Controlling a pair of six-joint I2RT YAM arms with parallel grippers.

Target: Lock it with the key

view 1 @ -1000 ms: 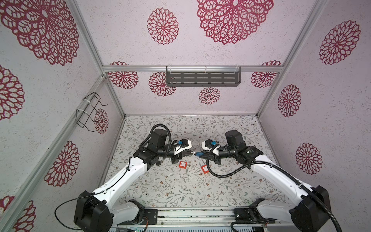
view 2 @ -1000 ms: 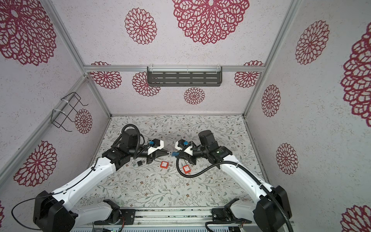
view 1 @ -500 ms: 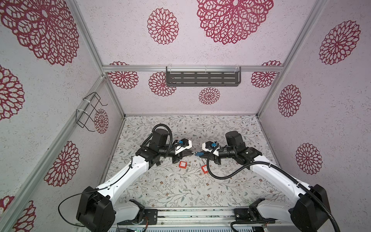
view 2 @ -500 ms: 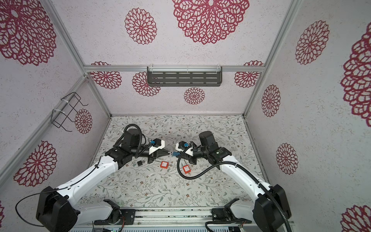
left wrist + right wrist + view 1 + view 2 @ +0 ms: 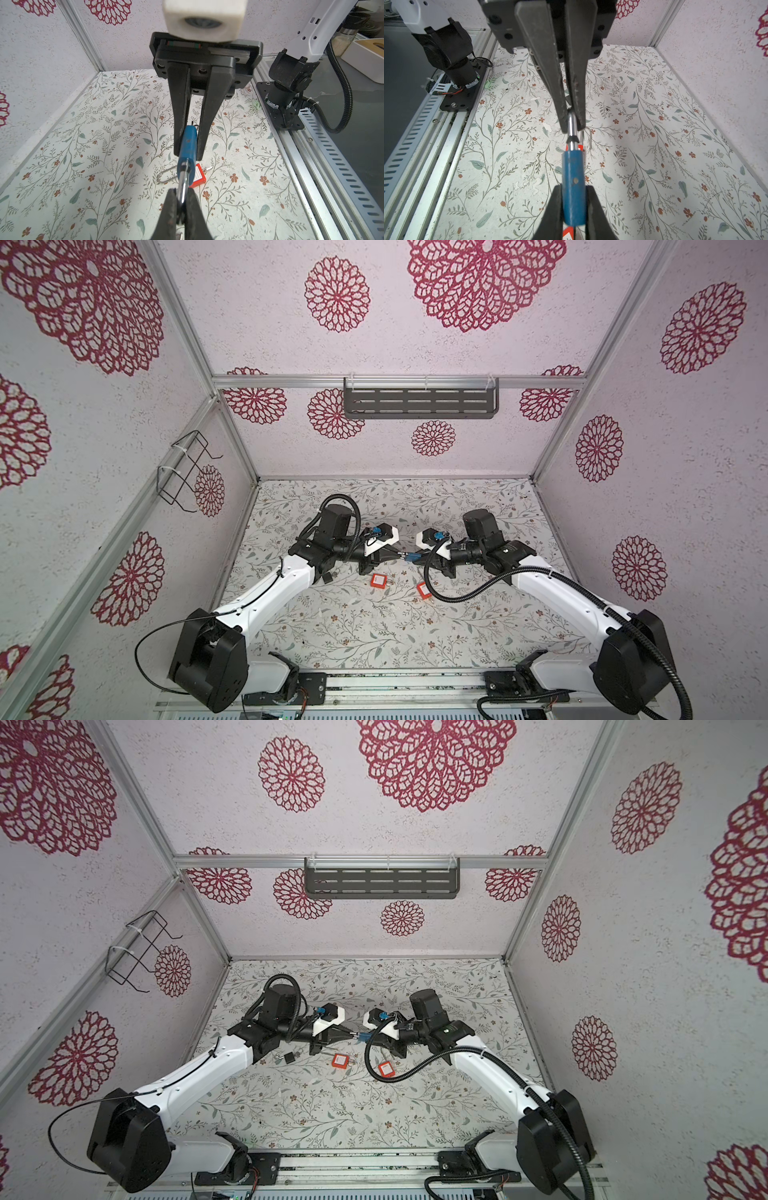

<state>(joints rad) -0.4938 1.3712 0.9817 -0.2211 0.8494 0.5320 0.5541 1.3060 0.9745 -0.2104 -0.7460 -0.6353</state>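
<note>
A blue padlock [image 5: 412, 558] [image 5: 365, 1037] hangs above the floral table between my two grippers. My right gripper [image 5: 574, 193] is shut on its blue body [image 5: 573, 172]. My left gripper [image 5: 181, 195] is shut on the padlock's silver shackle [image 5: 184, 182], which runs out of the blue body [image 5: 188, 143]. In the right wrist view the left gripper [image 5: 572, 124] pinches the shackle's loop [image 5: 571, 128]. In both top views the left gripper [image 5: 397, 554] and right gripper [image 5: 415, 559] meet tip to tip at mid-table. The key is hidden in these views.
Two red padlocks [image 5: 378, 580] [image 5: 423, 590] lie on the table just in front of the grippers, one with its shackle open [image 5: 166, 176]. A small dark object with a metal ring [image 5: 286, 1057] lies under the left arm. A grey shelf [image 5: 419, 403] hangs on the back wall.
The left arm has shifted its pose a little at the shoulder and elbow. Both grippers keep their holds on the blue padlock at the same spot.
</note>
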